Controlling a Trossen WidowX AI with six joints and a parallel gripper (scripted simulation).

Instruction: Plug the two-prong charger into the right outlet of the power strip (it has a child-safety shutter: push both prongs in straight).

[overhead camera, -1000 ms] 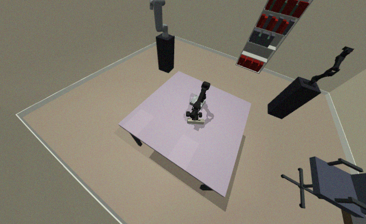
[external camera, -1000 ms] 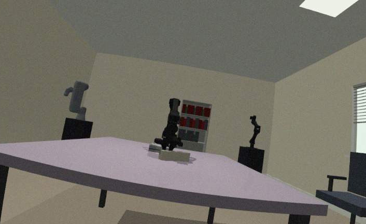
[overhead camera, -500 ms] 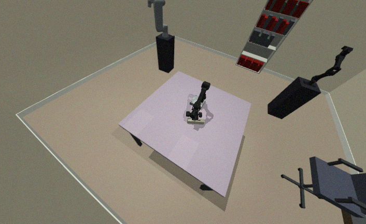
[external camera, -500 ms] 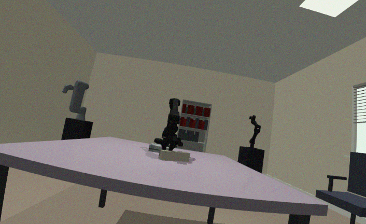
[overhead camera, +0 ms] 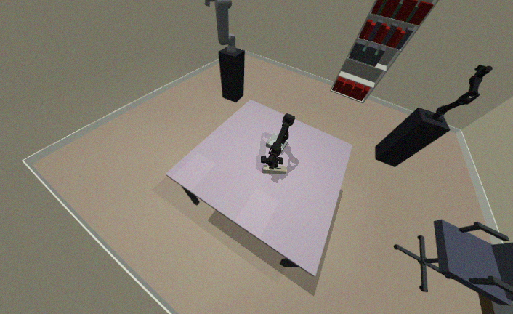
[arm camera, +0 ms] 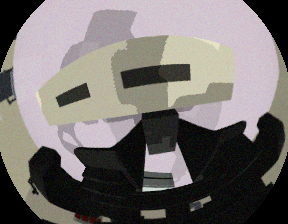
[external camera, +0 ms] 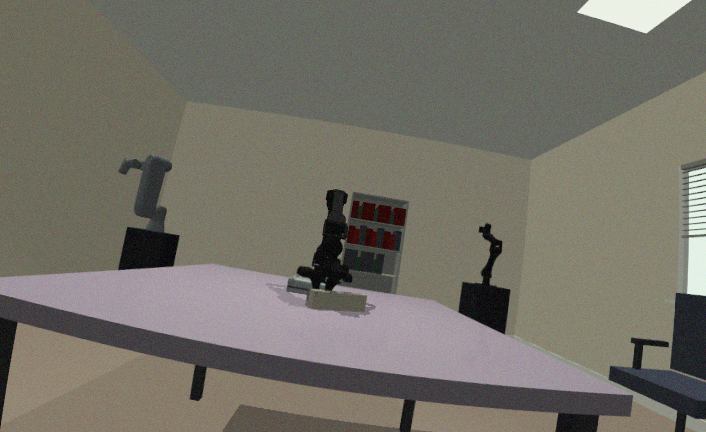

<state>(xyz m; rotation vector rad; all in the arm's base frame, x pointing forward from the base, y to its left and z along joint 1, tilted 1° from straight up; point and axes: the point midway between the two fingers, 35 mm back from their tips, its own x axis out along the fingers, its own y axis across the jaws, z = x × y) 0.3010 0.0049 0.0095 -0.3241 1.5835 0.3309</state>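
The beige power strip [overhead camera: 275,171] [external camera: 339,301] [arm camera: 205,60] lies on the table, with two dark slotted recesses on its top in the wrist view, a short one at left and a longer one nearer the middle. My gripper [overhead camera: 275,165] [external camera: 330,287] [arm camera: 157,120] is shut on the dark charger [arm camera: 161,135], a small block between the fingers. In the wrist view the charger's far end overlaps the strip's near edge, below the longer recess. The prongs are hidden, and I cannot tell whether charger and strip touch.
A pale grey block [overhead camera: 271,142] [external camera: 297,284] [arm camera: 158,181] stands on the table [overhead camera: 219,155] [external camera: 156,311] by the arm's foot, behind the strip. Arm shadows fall over the strip and the table. Two other arms on black pedestals, a bookshelf and a chair stand away from the table.
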